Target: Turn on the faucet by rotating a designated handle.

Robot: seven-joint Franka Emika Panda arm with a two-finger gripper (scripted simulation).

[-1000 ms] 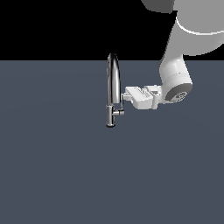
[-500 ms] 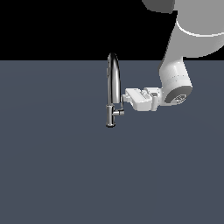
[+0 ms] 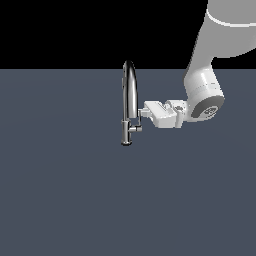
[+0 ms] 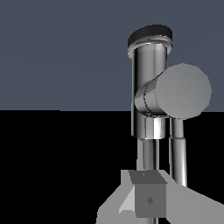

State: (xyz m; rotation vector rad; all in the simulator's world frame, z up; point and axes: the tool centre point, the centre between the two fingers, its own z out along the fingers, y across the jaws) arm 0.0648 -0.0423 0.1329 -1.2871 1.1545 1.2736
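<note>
One chrome faucet stood upright on the dark grey floor, near the middle of the exterior view. Handle stuck out low on its body toward the exterior view's right. Gripper reached in horizontally from that side, tip just above the handle, beside the spout; whether it touched could not be told. Fingers' spacing unclear, open or closed could not be told. Wrist view showed the handle's round end close up.

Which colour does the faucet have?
The faucet is shiny silver chrome; the exterior view shows it best.
</note>
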